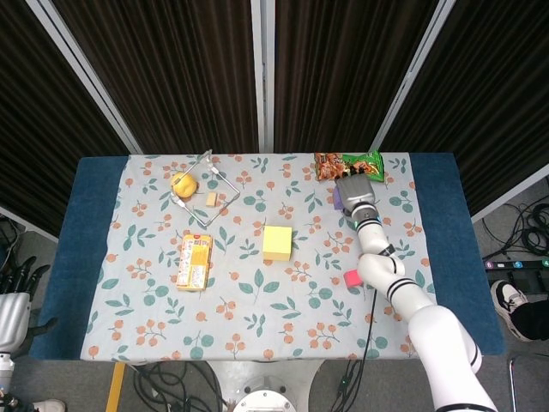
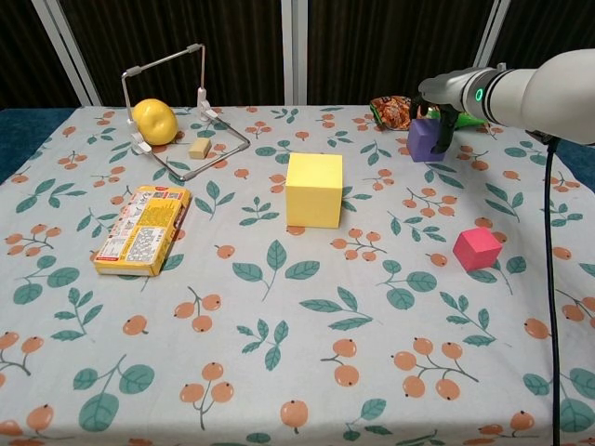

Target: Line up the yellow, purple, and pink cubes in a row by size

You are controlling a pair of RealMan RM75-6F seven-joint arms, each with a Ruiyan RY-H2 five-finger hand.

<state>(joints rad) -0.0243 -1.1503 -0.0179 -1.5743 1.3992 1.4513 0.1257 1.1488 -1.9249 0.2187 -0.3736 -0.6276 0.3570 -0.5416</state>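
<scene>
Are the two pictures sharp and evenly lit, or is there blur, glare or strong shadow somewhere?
Head view: sharp and evenly lit, no glare; the curtains behind stay very dark. Chest view: also sharp; the yellow cube and pink cube cast only soft, short shadows on the tablecloth; the right hand partly hides the purple cube, without motion blur.

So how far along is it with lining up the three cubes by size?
Nothing looks lined up yet. The yellow cube sits mid-table and the pink cube sits apart near the right side. In hand: the right robot hand is at the purple cube by the snack bag, though a firm grip can't be confirmed. Left: set the purple and pink cubes in a row with the yellow one.
</scene>
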